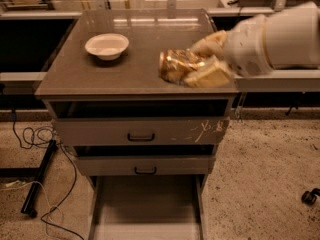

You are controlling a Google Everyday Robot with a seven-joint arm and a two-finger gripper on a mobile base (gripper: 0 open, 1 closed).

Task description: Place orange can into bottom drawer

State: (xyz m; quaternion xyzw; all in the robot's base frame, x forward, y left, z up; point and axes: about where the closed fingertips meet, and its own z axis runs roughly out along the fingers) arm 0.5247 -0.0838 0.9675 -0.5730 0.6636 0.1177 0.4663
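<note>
Gripping the orange can (176, 65) over the brown tabletop's (140, 59) front right, the tool (200, 65) hangs right of a white bowl (106, 46); the bottom drawer (145, 211) lies open above speckled floor (260, 179).

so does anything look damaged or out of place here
Only the top drawer: pale scratches mar the right end of its front. The gripper holds the orange can on its side above the right front of the cabinet top; the bottom drawer is pulled open.
</note>
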